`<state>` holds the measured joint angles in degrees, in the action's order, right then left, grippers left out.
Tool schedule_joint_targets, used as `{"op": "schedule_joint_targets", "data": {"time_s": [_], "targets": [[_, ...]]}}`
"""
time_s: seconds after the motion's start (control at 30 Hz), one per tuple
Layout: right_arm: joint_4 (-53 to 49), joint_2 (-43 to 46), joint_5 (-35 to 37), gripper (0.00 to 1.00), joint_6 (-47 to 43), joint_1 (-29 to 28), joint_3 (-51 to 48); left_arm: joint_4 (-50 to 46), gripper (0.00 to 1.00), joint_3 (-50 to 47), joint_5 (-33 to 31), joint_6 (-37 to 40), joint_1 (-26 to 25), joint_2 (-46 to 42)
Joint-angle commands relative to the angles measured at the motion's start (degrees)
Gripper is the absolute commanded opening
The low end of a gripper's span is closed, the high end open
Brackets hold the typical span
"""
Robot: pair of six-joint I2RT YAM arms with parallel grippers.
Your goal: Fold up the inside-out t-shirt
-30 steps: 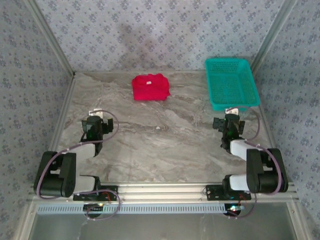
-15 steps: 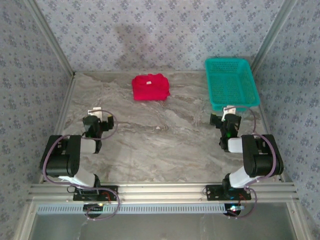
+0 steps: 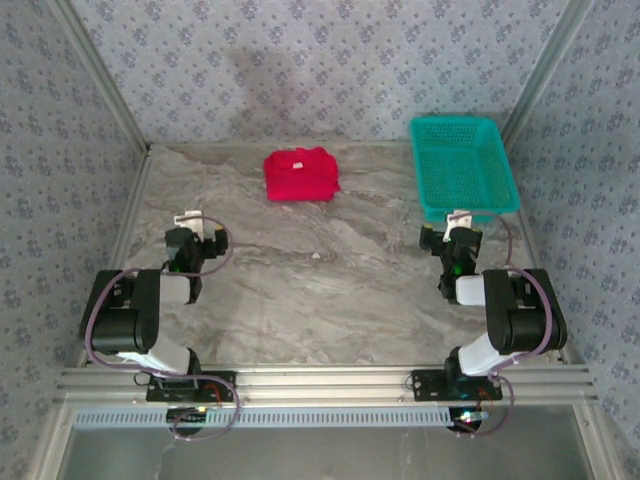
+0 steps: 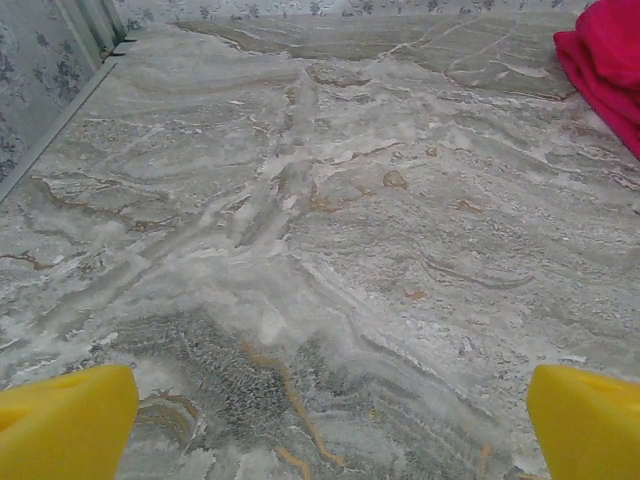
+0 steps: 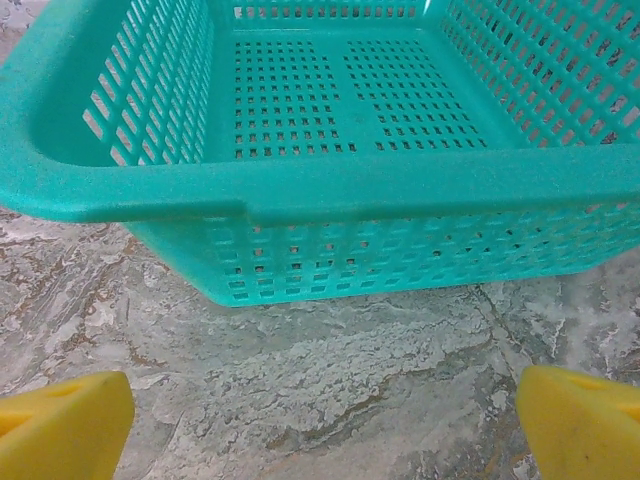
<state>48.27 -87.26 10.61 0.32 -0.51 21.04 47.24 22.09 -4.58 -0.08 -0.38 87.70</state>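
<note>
**At the back of the table, the shirt and both arms are still**

Far across the table [image 3: 330, 290], near the back wall, the red t-shirt [image 3: 301, 174] sits in a small, tidy bundle. A little white tag [image 3: 297, 163] shows on top of it. Off to its right, well apart from it, stands the green basket [image 3: 455, 122], and nothing is in it.

A second ago both arms lay lower and more spread out. Now their grippers are slightly farther forward from their bases, with their big middle parts lifted up. The shirt has not moved at all in that time.

The left gripper [image 3: 190, 228] hangs over bare table, well away from the shirt. Its yellow fingers [image 4: 65, 425] are wide apart and hold nothing. In its own camera, the edge of the shirt peeks in at the top right corner. The right gripper [image 3: 455, 225] is just in front of the basket's near wall. Its fingers are wide apart too, with nothing between them.

My guess is that the folding is done, or very nearly. The shirt already looks like a neat square, and both arms seem to be going to rest, not reaching for the cloth. Whether the inside is now facing out, I cannot tell.
</note>
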Motion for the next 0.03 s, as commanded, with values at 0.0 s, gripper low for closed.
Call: {"op": "schedule_joint_targets", "data": {"time_s": [0.0], "targets": [[1.3,-0.19,-0.76,1.0,-0.93,0.44,0.06,-0.84,1.0,1.73,2.35,-1.01,1.1,0.19]]}}
